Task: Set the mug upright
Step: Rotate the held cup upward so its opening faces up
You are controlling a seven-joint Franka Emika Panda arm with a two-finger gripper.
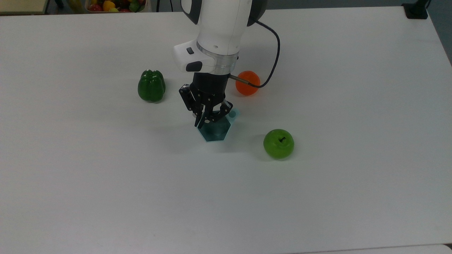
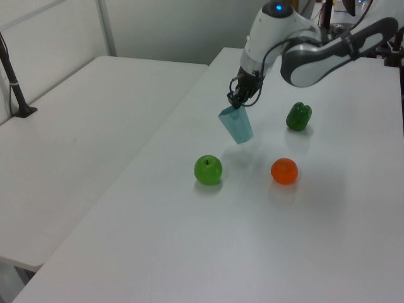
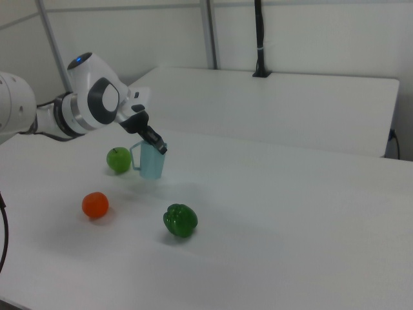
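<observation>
Clamped on the rim of the pale blue faceted mug (image 2: pixel 237 125), the gripper (image 2: pixel 237 101) should level it, then lower gently onto the white tabletop (image 2: pixel 189 240).

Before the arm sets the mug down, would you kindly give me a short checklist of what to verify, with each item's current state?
1. Grip: the gripper is shut on the rim of the mug. Ok.
2. Mug attitude: opening up, base down, slightly tilted in the left view, nearly upright in the right view. Ok, though not quite plumb.
3. Mug on the table: it hangs above its shadow. Not ok yet.
4. Landing spot: bare table under the mug; the apple, orange and pepper all stand apart from it. Ok.
5. Handle free: it sticks out toward the apple in the right view, touching nothing. Ok.
</observation>
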